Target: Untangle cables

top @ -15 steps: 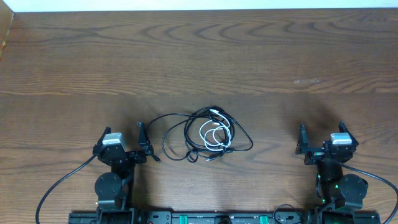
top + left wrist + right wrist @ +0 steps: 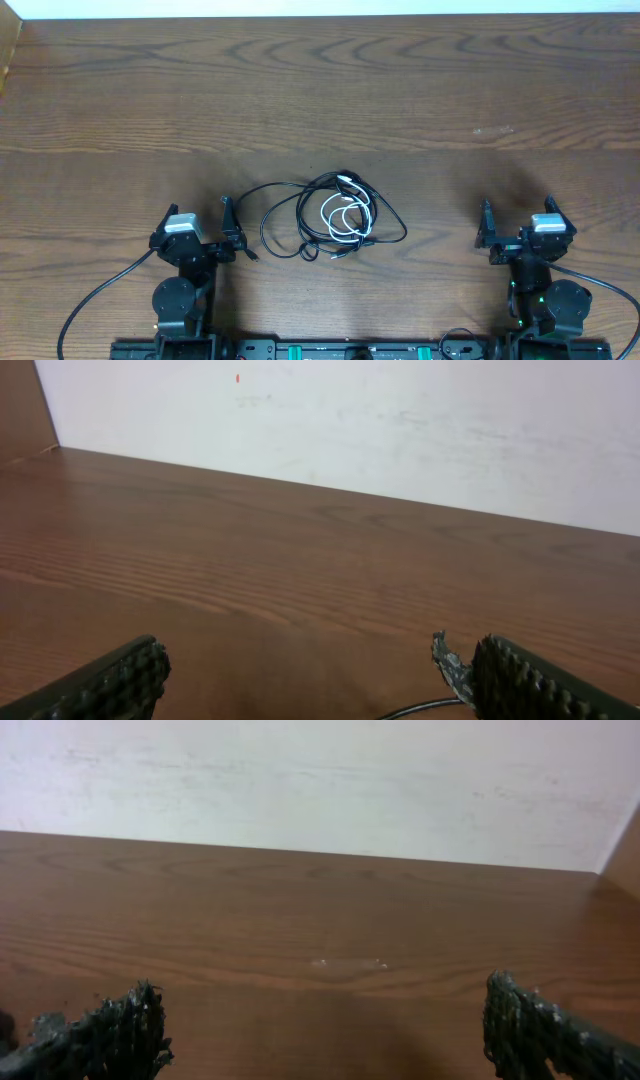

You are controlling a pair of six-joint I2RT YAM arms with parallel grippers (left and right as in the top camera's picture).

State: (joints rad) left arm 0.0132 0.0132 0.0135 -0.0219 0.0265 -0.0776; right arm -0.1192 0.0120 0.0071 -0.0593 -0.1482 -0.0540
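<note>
On the left, the left gripper [image 2: 315,660] is held up high near the front edge of the table [image 2: 320,90]. Its jaws are wide open and there is nothing between them. Just beside its inner finger lies the loose end of one black cord [image 2: 250,255], near it but not in its grasp.

In the middle are the cables [image 2: 340,215]. They lie in one loose heap on the wood, between the two arms and a bit closer to the left one. Thin black loops cross over each other, and a shorter white cord [image 2: 350,212] is curled up inside them. No cord has been pulled free. I cannot tell just how the loops are knotted.

On the right, the right gripper [image 2: 322,995] is also held up high near the front edge. Its jaws are wide open too and hold nothing. It is well apart from the heap, with only bare wood in front of it.

So I think the job is right at the start, and no pulling has begun. The next move looks like a reach for the heap. The left arm is the closer one, and the loose black end beside it seems an easy place to grab. It needs a gentle pinch on one cord alone. The right arm could hold the rest down, or the whole heap may slide along.
</note>
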